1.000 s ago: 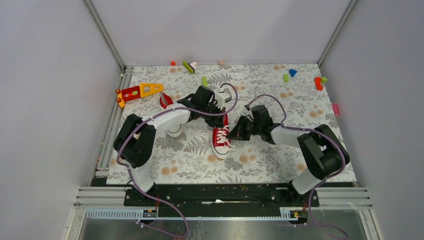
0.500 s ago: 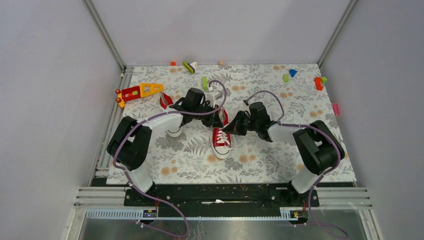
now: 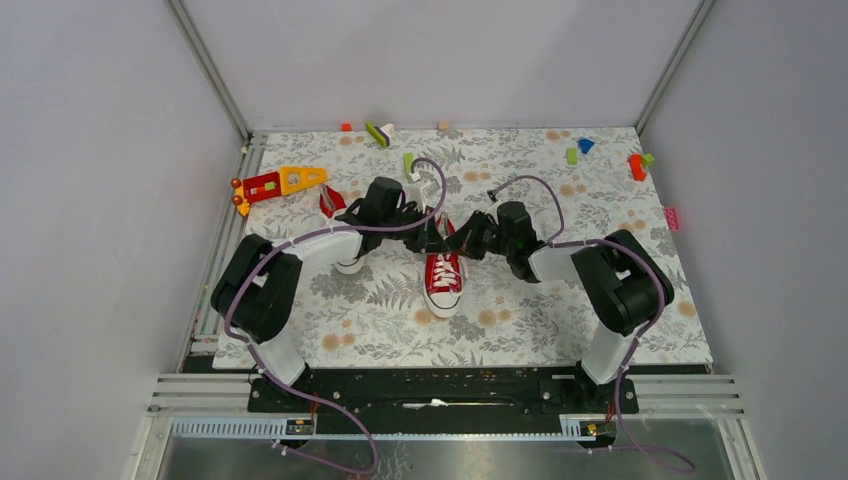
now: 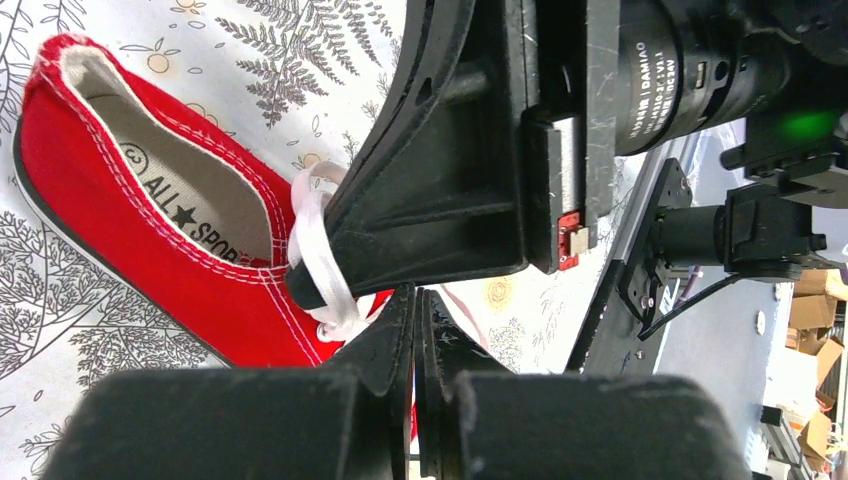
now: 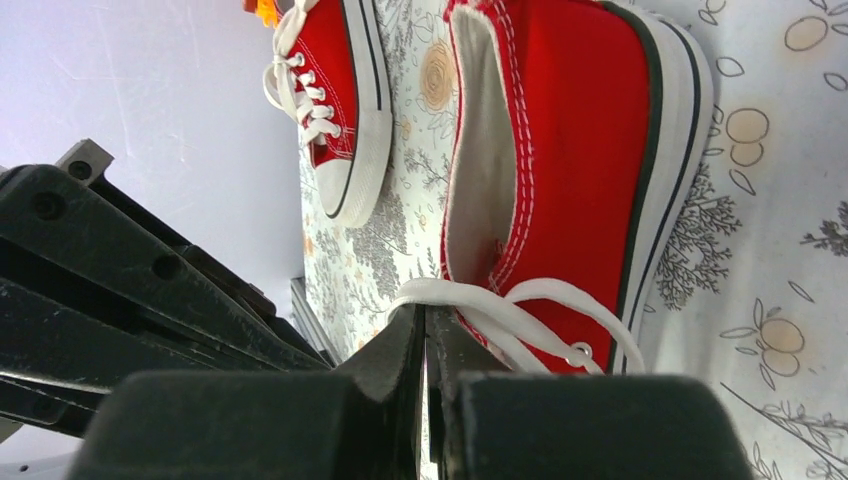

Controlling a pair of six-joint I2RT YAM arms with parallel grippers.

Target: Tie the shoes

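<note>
the centre shoe (image 3: 443,280) lay flat on the floral table (image 3: 520,320), toe cap toward the arm bases and heel opening toward the far edge, so the lace ends at the top eyelets faced both arms. the second shoe (image 3: 348,263) sat just to its left, mostly hidden under the left arm, with its laced front visible in the right wrist view (image 5: 335,100). i judged that only the centre shoe was being worked. its white lace (image 5: 470,300) ran from the top eyelets straight to the tips of the right gripper (image 5: 425,320), whose jaws were pressed together with the strand looped round the outside of them. this kept the lace taut and lifted clear of the canvas. in the left wrist view the same lace (image 4: 315,250) looped round the tip of the right gripper's finger, just above the shoe's red side wall (image 4: 130,230). the left gripper (image 4: 415,300) met it tip to tip with its jaws fully together. the loop lay right beside those tips, but i could not tell whether any strand was caught between them. both grippers converged over the heel end (image 3: 447,238), which i read as a hand-over or a crossing of strands early in the knot, with no finished bow visible on this shoe. the small toy blocks (image 3: 572,156) and the red-and-yellow toy piece (image 3: 282,182) lay well apart near the far and left edges, outside the working zone.
</note>
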